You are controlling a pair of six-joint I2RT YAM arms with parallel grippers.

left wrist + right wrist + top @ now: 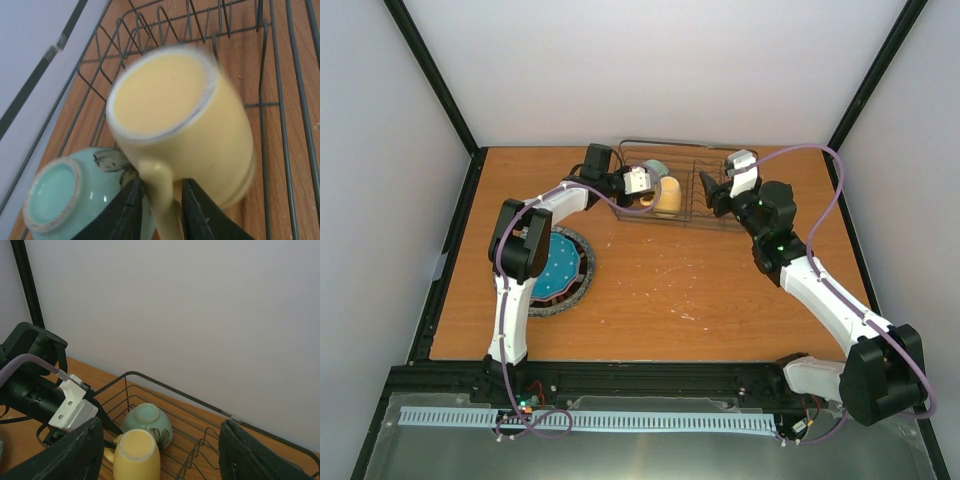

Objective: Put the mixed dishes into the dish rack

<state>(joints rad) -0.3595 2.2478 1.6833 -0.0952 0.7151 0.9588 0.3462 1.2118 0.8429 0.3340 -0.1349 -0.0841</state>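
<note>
While the wooden table (720, 300) holds everything, the job centres on the black wire dish rack (682, 150) at its far edge, about mid-width. Well apart from it, on the near left, lies the plate stack. The grey speckled plate (582, 292) shows only as a rim at the bottom, the teal white-dotted plate (556, 266) is on top, and a dark patterned plate shows between them.

In the rack's left end the pale green bowl (65, 200) lies foot ring up, against the far wall. Just beside it, on the near side, the yellow mug (185, 120) is upside down with its base uppermost.

The left gripper (161, 212) reaches in from the left, its fingers (127, 215) on either side of the mug's handle. A thin dark gap shows on one side, and I cannot tell whether they pinch the handle or have let go. The right gripper (715, 192) hangs over the rack's right half, spread wide and grasping nothing.

By my reading, the step in hand is setting down the mug, with the bowl already loaded and the plates yet to come. The next move calls for the left fingers to part fully. They should then back out leftward along the handle's line without tipping the mug or nudging the bowl, and go to the teal plate, which should stand between the upright dividers on the right
</note>
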